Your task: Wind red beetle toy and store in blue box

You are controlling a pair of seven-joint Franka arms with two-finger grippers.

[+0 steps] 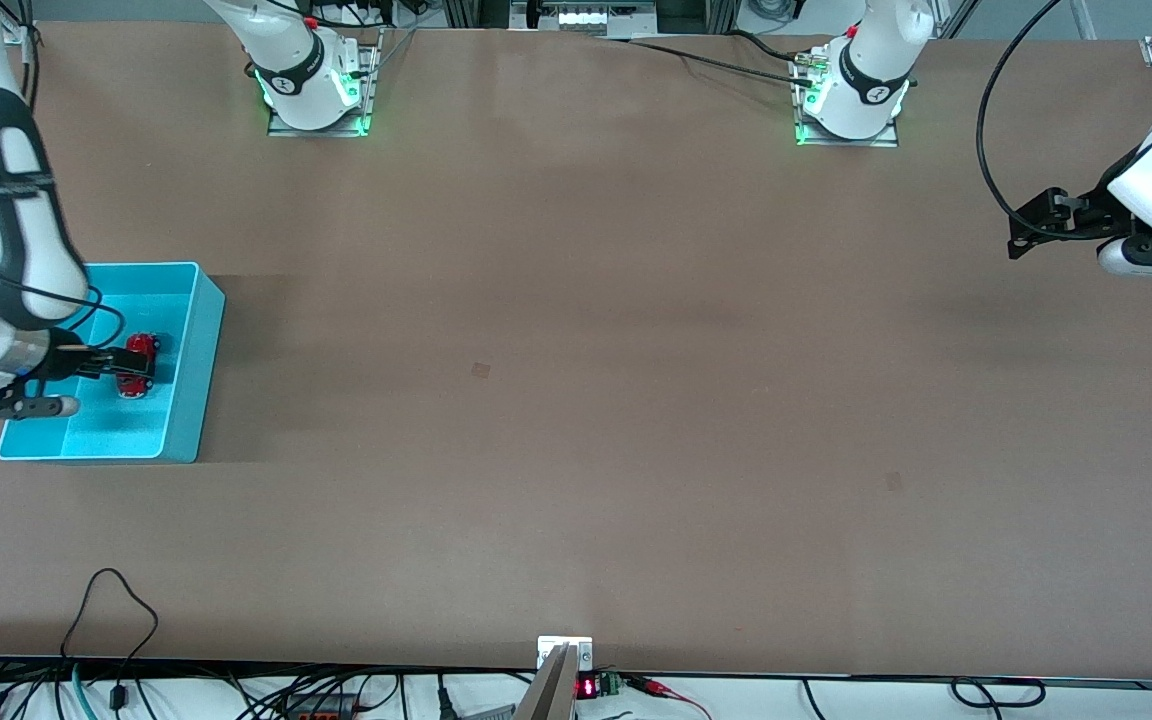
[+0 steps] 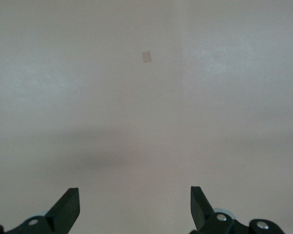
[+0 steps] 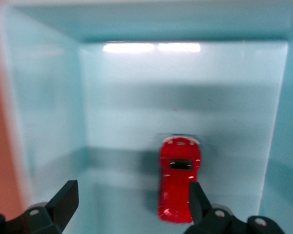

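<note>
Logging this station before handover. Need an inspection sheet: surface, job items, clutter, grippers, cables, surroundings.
Surface: brown table, a few small darker marks on it.
Job's things: red beetle toy lies on the floor of the blue box, at the right arm's end of the table.
Clutter: nothing seen.
Grippers: right gripper open over the blue box, above the toy, not clamping it. Left gripper open over bare table at the left arm's end; that arm waits.
Cables: black cable loops to the left arm; more cables along the table edge nearest the front camera.
Surroundings: two arm bases with green lights.
</note>
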